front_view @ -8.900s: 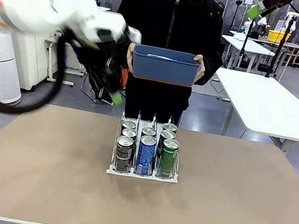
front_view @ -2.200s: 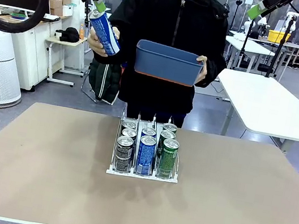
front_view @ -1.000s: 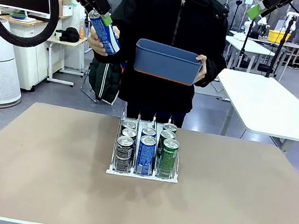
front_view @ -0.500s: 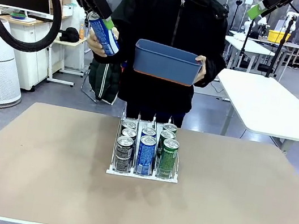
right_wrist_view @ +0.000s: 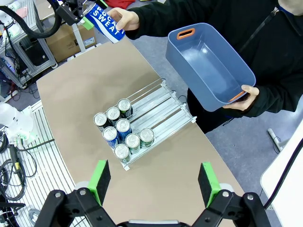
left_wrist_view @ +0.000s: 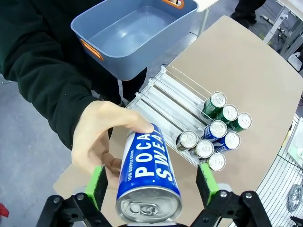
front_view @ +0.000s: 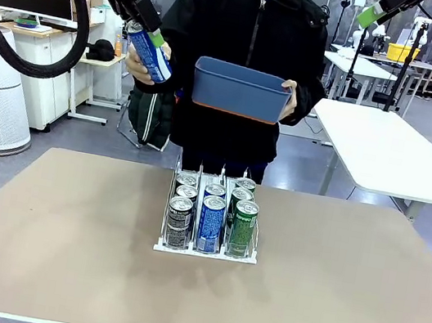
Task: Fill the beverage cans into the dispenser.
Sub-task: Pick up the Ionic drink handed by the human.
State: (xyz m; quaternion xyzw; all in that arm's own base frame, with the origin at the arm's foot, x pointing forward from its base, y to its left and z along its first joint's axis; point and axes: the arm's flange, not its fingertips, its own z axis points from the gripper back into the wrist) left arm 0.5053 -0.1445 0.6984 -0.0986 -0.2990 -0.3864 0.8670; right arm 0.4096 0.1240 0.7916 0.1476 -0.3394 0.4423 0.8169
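Spanning most of the front view, the table (front_view: 36, 247) carries the white rack (front_view: 206, 250) at its centre, with the person standing at twelve o'clock behind it. That person holds an empty blue bin (front_view: 240, 91) in one hand (front_view: 288, 99) and offers a blue can (front_view: 149, 52) with the other hand (front_view: 136, 67), up at about ten o'clock from the rack. The left gripper (front_view: 145, 32) has its green pads on either side of the can's top end, but its jaws stand fully spread and in the left wrist view daylight shows between each pad and the can, so the person alone bears the can and no grasp is made yet. The right gripper (right_wrist_view: 155, 182) hangs high over the scene, jaws wide and holding nothing, looking down on the rack from well apart. Eight cans (front_view: 211, 222) already stand in the rack: three in the left lane, two in the middle and three in the right, all crowded toward the robot's end, with the far stretch of every lane bare. Judging by the empty bin, the offered can looks like the last one to load; what seems left is to close on it, carry it down toward six o'clock and set it into a lane.
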